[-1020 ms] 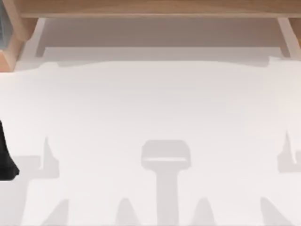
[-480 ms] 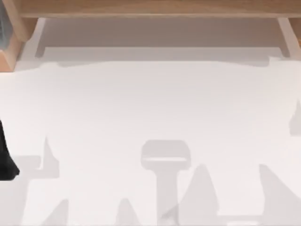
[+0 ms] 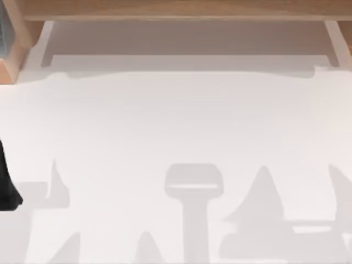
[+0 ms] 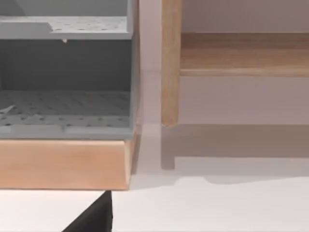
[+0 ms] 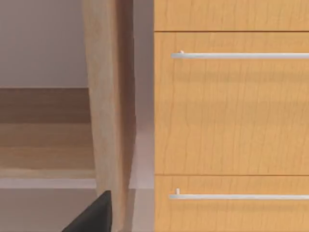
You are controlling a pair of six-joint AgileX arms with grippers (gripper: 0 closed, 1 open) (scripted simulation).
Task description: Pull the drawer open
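Drawer [image 5: 231,104]: straight ahead of my right wrist camera, a closed wooden front with a thin metal bar handle [image 5: 239,55] across its upper part.
Lower drawer [image 5: 231,205]: directly beneath it, with its own bar handle [image 5: 239,196], also closed.
Wooden post [image 5: 108,111]: upright just beside the drawer stack.
Right gripper: a dark corner [image 5: 94,215] at the edge of the right wrist view may be part of it; how my fingers stand I cannot tell.
Left arm [image 3: 6,184]: a dark shape at the table's left edge in the top view.
Grey perforated shelf unit [image 4: 65,72]: ahead of my left wrist, on a wooden base [image 4: 65,164].
Table [image 3: 176,126]: white, crossed by grey shadows.
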